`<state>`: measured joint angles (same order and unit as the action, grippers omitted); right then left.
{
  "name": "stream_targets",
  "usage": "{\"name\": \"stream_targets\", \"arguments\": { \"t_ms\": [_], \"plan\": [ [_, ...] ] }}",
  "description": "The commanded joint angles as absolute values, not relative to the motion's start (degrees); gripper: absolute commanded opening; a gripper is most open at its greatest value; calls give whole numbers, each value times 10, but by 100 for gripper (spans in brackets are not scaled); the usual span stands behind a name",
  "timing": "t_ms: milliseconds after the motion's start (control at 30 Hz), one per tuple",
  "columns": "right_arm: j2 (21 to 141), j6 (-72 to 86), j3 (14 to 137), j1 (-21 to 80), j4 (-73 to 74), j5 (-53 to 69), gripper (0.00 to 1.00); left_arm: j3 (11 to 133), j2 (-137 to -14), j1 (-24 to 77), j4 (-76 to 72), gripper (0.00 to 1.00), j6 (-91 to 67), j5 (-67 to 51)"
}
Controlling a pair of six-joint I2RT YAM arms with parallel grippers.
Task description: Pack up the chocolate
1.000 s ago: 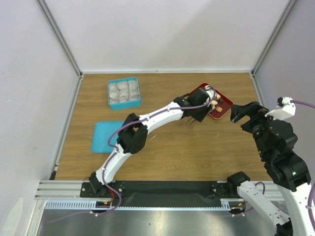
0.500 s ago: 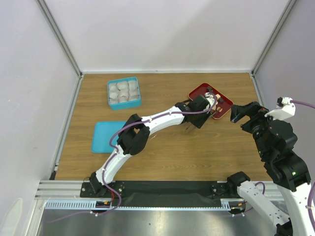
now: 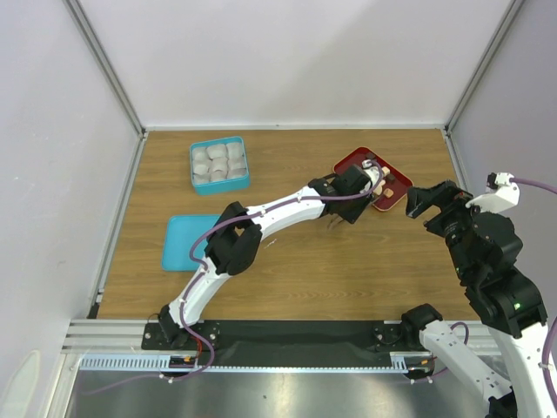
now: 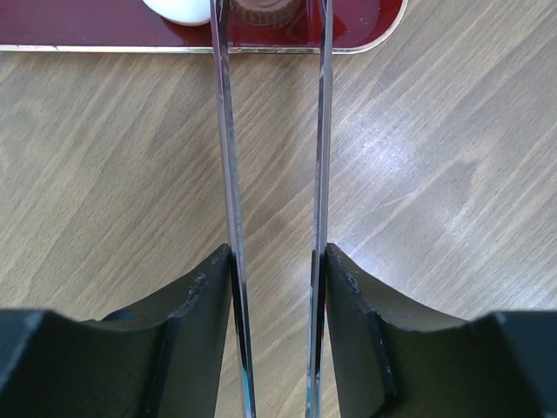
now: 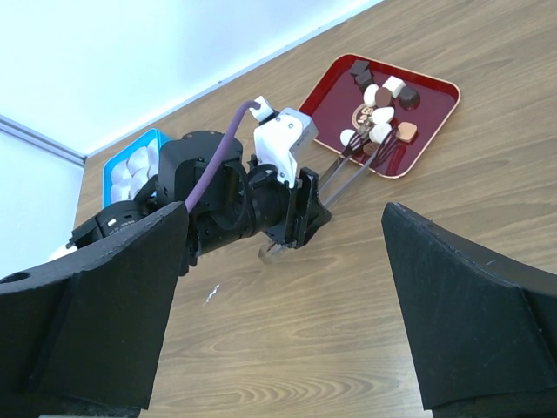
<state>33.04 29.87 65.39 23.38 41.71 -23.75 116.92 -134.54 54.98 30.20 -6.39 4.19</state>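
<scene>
- Left wrist view: left end effector (image 4: 277, 261) pinches the tongs (image 4: 224, 157), whose tips straddle a brown chocolate (image 4: 265, 9) on the red tray (image 4: 365, 22), far right of the bench.
- Right end effector (image 5: 283, 252) hangs spread.
- Teal box (image 3: 222, 188) cups (image 3: 218, 163) look unfilled; packing seems barely begun.

Polished metal tongs (image 4: 227, 174), glossy red tray (image 4: 87, 22)

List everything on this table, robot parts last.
table: one, brown wood, under everything
tray: one, red, far right
chocolates: about a dozen, dark, tan and cream, on the tray
tin: one, teal, far left
cups: several, white, filling the tin
lid: one, teal, nearer than the tin
tongs: one pair, metal, tips at the tray
left gripper: black, shut on the tongs
right gripper: black, open, beside the tray
</scene>
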Motion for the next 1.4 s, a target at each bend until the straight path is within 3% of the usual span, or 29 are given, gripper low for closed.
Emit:
{"name": "stream_targets", "arguments": {
  "t_ms": [0,667,1000,1133,1267,1367],
  "plan": [
    [326,287,654,233,399,-250,99,1205,-1313,552,300,49,-55,51],
    [325,289,642,232,395,-253,99,1220,-1291,552,288,37,-63,54],
    [316,290,641,233,397,-255,99,1245,-1286,552,301,43,-65,54],
    [316,289,643,233,399,-255,99,1245,-1291,552,303,33,-63,50],
    [311,289,644,233,400,-257,99,1245,-1295,552,305,41,-68,52],
    [311,287,644,232,400,-258,99,1245,-1298,551,308,40,-68,53]
  ]
}}
